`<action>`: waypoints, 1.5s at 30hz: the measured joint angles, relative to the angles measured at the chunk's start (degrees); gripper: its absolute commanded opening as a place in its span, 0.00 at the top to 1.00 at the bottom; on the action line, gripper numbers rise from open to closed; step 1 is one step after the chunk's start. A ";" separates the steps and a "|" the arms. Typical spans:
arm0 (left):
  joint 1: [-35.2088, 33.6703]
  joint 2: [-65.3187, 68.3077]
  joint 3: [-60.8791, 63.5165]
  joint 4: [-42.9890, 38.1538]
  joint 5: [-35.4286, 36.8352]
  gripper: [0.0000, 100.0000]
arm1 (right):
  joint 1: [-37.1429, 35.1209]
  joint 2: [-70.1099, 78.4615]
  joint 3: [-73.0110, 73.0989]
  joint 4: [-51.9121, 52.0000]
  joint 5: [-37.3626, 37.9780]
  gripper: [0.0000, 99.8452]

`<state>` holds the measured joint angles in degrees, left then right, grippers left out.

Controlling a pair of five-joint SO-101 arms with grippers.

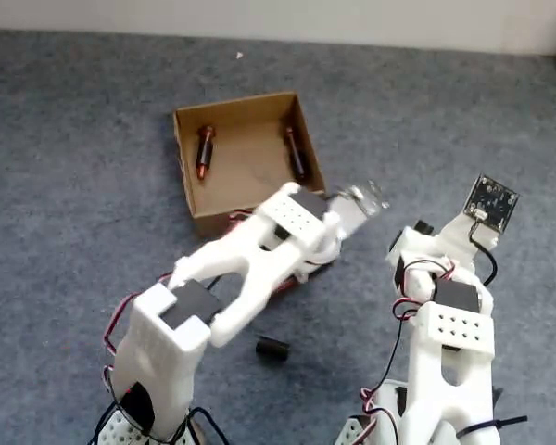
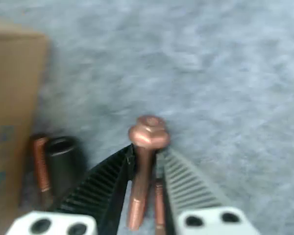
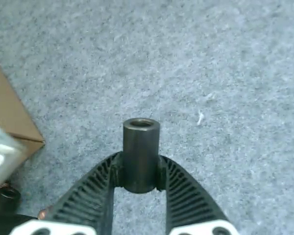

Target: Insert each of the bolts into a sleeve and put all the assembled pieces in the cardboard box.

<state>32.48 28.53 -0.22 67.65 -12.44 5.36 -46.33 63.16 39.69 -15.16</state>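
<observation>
Nearest the overhead camera, the left arm (image 1: 250,269) stretches from the bottom edge towards the near corner of the cardboard box (image 1: 232,104). The box sits on grey carpet (image 1: 74,139) and already holds two assembled pieces (image 1: 204,151), one along each side wall. A loose sleeve (image 1: 271,349) lies on the carpet between the two arms, well apart from the box.

Seen from the left wrist, the left gripper (image 2: 146,152) is clamped on a copper bolt (image 2: 148,134). The bolt's flanged head stands just past the fingertips, and its shank runs back between the jaws at a slight tilt. Beside the box wall, a spare sleeve (image 2: 62,159) and a second bolt (image 2: 39,169) lie next to each other.

Further right, the right arm (image 1: 449,324) stands apart from the box. Its right gripper (image 3: 139,161) is clamped around the lower half of a black sleeve (image 3: 141,147), whose open bore faces away from the wrist.

The step in hand appears to be mating this bolt with this sleeve. Doing it well likely means bringing the shank's free end, not the head, to the bore. The bolt's tilt should be taken out so that both axes line up, then the approach should be slow. Both grips should stay firm, because a skewed entry could jam or push the sleeve out of the jaws.
</observation>
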 measured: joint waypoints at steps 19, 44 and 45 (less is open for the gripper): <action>-0.62 -14.68 11.52 1.14 3.43 1.00 | 0.00 -0.35 0.00 0.00 0.00 1.00; -10.81 -82.73 55.30 -24.35 27.52 0.99 | -6.15 -23.38 9.14 0.00 0.97 1.00; -10.90 -84.75 56.79 -25.67 28.13 0.99 | -7.38 -25.14 10.11 0.00 1.85 1.00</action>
<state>21.58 -56.22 56.57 41.98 15.69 -2.02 -71.47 73.27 39.69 -13.32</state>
